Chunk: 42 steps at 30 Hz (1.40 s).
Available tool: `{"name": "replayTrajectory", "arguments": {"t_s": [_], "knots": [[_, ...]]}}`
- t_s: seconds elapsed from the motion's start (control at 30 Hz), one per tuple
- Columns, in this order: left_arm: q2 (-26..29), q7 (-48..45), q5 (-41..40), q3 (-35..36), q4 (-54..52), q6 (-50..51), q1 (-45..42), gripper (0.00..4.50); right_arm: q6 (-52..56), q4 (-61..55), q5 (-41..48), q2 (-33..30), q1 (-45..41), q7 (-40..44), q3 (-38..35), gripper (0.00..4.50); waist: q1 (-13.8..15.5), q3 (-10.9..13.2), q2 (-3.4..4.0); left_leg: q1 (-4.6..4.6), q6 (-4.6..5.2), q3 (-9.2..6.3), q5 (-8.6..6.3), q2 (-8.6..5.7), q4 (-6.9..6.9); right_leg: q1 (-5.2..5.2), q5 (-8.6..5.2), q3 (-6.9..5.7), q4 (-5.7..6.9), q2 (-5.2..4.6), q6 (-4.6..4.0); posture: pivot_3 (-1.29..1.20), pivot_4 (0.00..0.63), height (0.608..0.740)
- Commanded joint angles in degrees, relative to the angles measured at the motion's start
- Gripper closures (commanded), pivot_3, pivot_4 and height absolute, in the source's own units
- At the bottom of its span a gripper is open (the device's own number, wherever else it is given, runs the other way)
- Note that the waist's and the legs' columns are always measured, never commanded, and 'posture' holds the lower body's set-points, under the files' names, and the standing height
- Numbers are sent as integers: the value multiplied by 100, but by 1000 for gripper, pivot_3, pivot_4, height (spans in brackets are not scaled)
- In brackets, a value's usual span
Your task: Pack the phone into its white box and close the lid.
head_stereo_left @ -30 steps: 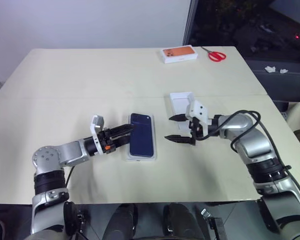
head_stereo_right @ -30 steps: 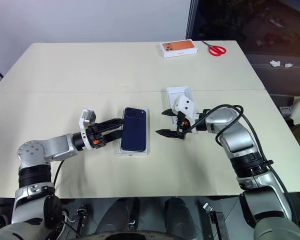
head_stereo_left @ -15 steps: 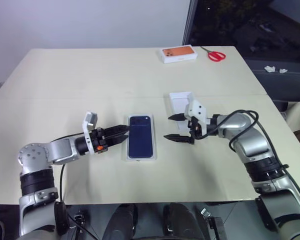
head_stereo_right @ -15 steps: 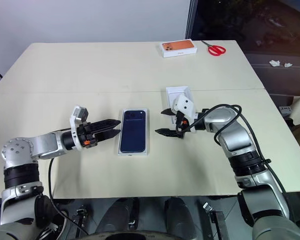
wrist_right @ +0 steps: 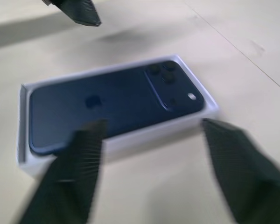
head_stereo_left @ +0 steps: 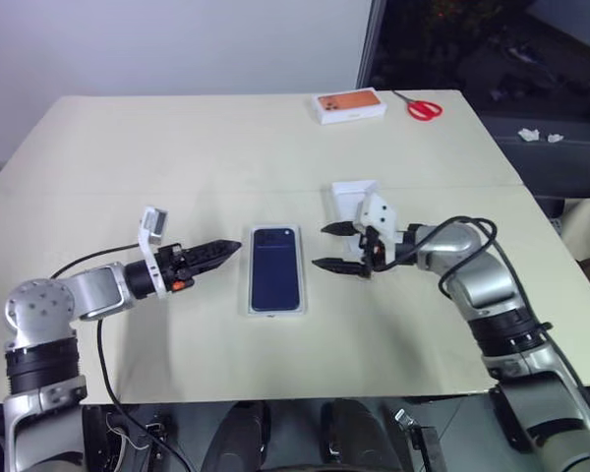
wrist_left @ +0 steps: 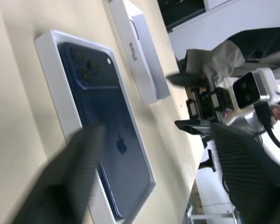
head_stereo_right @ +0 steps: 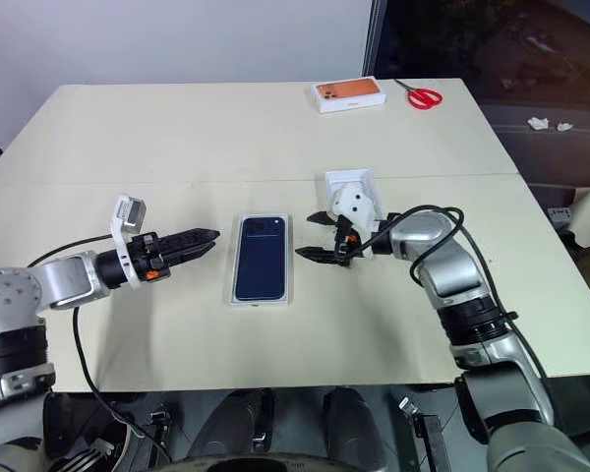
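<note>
The dark blue phone point(head_stereo_left: 276, 267) lies back up inside the white box point(head_stereo_left: 251, 295) at the middle of the table, its camera bump at the far end. The lid point(head_stereo_left: 352, 197) rests on the table to the box's right and farther back; lettering shows on its side wall point(wrist_left: 141, 63). My left gripper point(head_stereo_left: 234, 246) hovers a short way left of the box, pointing at it, open and empty. My right gripper point(head_stereo_left: 324, 246) is open just right of the box, in front of the lid, nothing between its fingers point(wrist_right: 74, 172).
An orange-topped white box point(head_stereo_left: 352, 105) and red scissors point(head_stereo_left: 426, 106) sit at the table's far edge. The tabletop point(head_stereo_left: 157, 157) is bare on the left. Past the table's right edge is a dark surface with small white scraps point(head_stereo_left: 536, 135).
My left gripper has drawn back to the left, away from the box's edge, and rolled. My right gripper has edged left toward the box. The phone has settled flat into the box; the box has not moved.
</note>
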Motion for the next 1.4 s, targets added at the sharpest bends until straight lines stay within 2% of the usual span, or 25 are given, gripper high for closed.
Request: {"name": "replayTrajectory", "arguments": {"t_s": [0.03, 0.1, 0.13, 0.23, 0.47, 0.67, 1.0, 1.1, 1.4], "knots": [[-84, 143, -75, 107, -191, -130, -3, 3031, 117, -272, 20, 213, 20, -247, 37, 3257, 5, 0, 0, 0, 0, 0, 0, 0, 0, 0, 0, 0, 0, 0, 0, 0, 150, 740], [-80, 209, -36, 102, -210, -136, 31, 4062, 75, -193, -177, 152, 76, -286, 174, 4317, 5, 0, 0, 0, 1, 0, -1, 0, 1, 0, 0, 0, 0, 0, 0, 0, 150, 740], [-72, 225, -20, 93, -214, -134, 50, 4483, 35, -140, -286, 96, 96, -297, 248, 4500, 9, 0, 0, 0, 2, 0, -1, 0, 1, 1, 0, 0, 0, 0, 0, 0, 150, 740], [-98, 284, -91, 109, -135, -76, 109, 4483, -243, 22, -586, 37, 141, -372, 404, 4500, 10, 0, 0, 0, 3, 0, -2, -2, 1, 1, 0, 0, -1, -1, 0, 0, 150, 740], [-273, 429, 485, -66, -161, -538, 250, 4483, -650, 219, -1244, 57, 166, -614, 779, 4500, -9, 0, 0, 0, -1, 1, 1, -1, 1, -1, 0, 0, 1, 1, 0, 0, 150, 740], [-128, 108, 808, -135, -8, -693, 190, 4483, -757, 223, -1381, 102, 224, -663, 833, 4500, 3, 0, 0, 0, -3, 2, 2, -2, 1, 0, 0, 0, 1, 0, 0, 0, 150, 740], [-71, -321, 1708, -897, -61, -883, 470, 4483, -705, 124, -1385, 166, 240, -619, 786, 4500, 2, -1, 2, 0, 3, 0, -1, -1, 0, -1, 0, -1, 1, 1, 0, 0, 150, 740], [-272, -378, 1727, -1038, -32, -821, 392, 4483, -637, 54, -1336, 119, 304, -580, 725, 4500, 17, -1, 2, 1, 5, 0, -3, -1, 1, 3, 0, -1, 1, 0, 0, 0, 150, 740], [-1322, -283, 2070, -1499, 211, -871, -113, 4483, -529, -400, -1299, -405, 897, -409, 528, 4500, 180, -4, 6, 1, 9, -1, -5, -13, 11, 17, 0, -5, -6, -9, 0, 0, 150, 740]]}}
